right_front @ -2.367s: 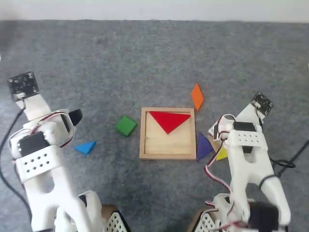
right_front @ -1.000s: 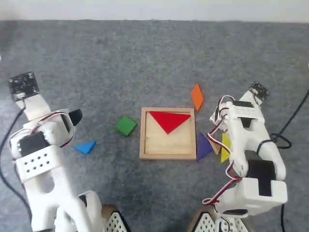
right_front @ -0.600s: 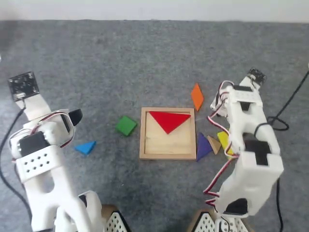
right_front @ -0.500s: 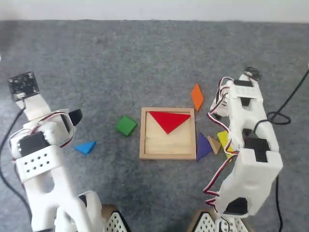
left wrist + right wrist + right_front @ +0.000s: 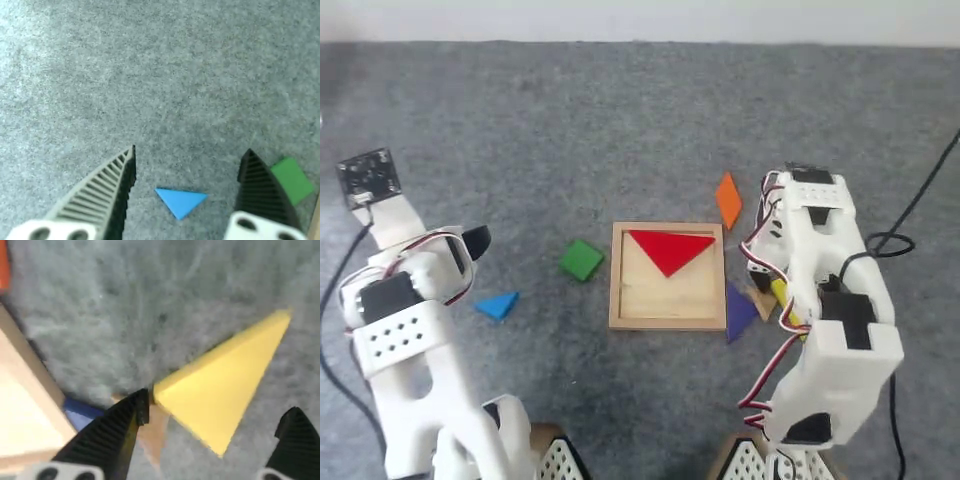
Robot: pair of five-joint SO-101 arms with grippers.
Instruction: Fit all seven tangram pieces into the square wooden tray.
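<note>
1. Wooden tray [image 5: 616, 292] sits mid-table on the grey felt in the high view; a red triangle [image 5: 670, 248] lies inside it against the far rim; an orange parallelogram [image 5: 728, 199] lies just off its far right corner; a green square [image 5: 581, 259] is near its left side and a blue triangle [image 5: 497, 304] farther left, close to the left arm [image 5: 405, 330]; a purple triangle [image 5: 738, 310] lies just beside the right rim, with a tan triangle [image 5: 759, 301] next to it, partly under the right arm [image 5: 825, 290].
2. From the left wrist, the left gripper [image 5: 190, 150] hangs spread wide above the felt, holding nothing; the blue triangle lies flat between its fingers; the green square is off past one finger.
3. From the right wrist, the right gripper [image 5: 218, 405] is low and parted around a yellow triangle [image 5: 225, 385]; whether either finger touches it I cannot tell; the tan triangle lies beside the yellow one, partly hidden by a finger; the tray's edge is just beyond.
</note>
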